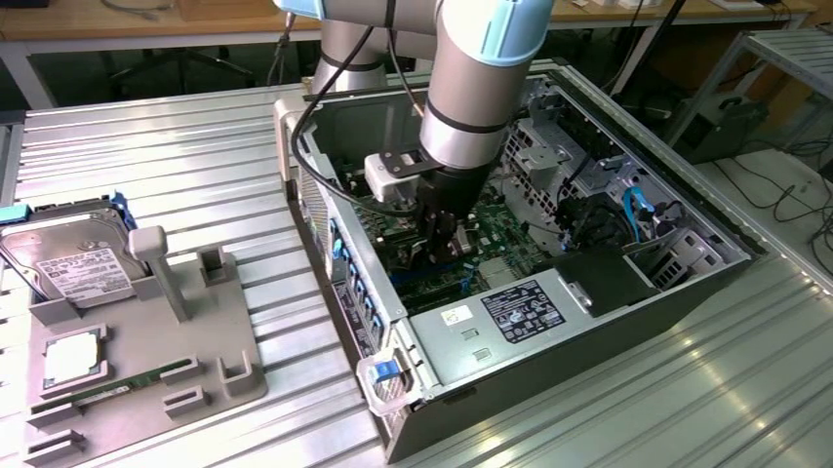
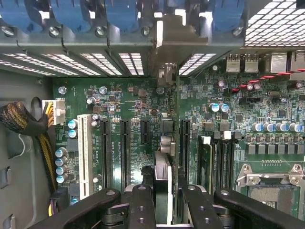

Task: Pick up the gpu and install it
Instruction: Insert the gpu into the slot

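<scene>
We are looking at an open case (image 1: 677,283) lying on its side on a ribbed metal table (image 1: 170,146), filling the middle and right of the exterior frame. The arm (image 1: 475,78) is reaching down from the top centre of that frame into the case, over the green motherboard (image 2: 128,102). Toward the lower left of the exterior frame a grey fixture (image 1: 195,322) is sitting on the table, with a hard drive (image 1: 72,263) leaning at its upper left and a RAM stick (image 1: 124,382) lying in a slot near its lower edge. In the wrist view, the gripper (image 2: 162,210) is closing its two black fingers (image 2: 138,205) on the gpu (image 2: 162,176), which we are seeing edge-on in the lower centre of the frame. The card is standing upright above the motherboard, between the black expansion slots (image 2: 125,150), its far end pointing toward the vented rear wall at the top centre. We cannot tell whether it is touching a slot.
</scene>
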Motion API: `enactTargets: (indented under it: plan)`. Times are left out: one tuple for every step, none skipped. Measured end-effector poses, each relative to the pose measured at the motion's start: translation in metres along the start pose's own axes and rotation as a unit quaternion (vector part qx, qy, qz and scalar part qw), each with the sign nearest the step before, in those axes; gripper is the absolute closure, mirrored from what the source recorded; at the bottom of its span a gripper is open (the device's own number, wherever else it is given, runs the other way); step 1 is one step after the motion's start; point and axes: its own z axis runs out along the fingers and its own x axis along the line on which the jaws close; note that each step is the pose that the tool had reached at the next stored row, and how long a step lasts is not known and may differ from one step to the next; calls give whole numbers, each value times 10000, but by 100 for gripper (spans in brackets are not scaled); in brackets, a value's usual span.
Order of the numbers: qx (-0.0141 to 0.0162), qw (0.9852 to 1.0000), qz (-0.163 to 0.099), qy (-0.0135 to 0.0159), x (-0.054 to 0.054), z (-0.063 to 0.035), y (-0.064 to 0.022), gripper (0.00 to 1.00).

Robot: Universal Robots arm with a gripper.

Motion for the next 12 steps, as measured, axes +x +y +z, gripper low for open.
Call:
enactTargets:
  plan:
    - [1, 10000, 0, -1, 0, 4, 0, 72]
    - [1, 10000, 0, -1, 0, 5, 0, 72]
    - [1, 10000, 0, -1, 0, 5, 0, 72]
    - [1, 10000, 0, -2, 0, 5, 0, 72]
    - [1, 10000, 0, -1, 0, 5, 0, 72]
    - [1, 10000, 0, -2, 0, 5, 0, 72]
    - [1, 10000, 0, -2, 0, 7, 0, 72]
    - [1, 10000, 0, -3, -1, 21, 0, 72]
    - [0, 10000, 0, 1, 0, 35, 0, 72]
    - [-1, 10000, 0, 3, 1, 47, 0, 72]
    - [1, 10000, 0, -1, 0, 58, 0, 72]
    - [1, 10000, 0, -2, 0, 65, 0, 72]
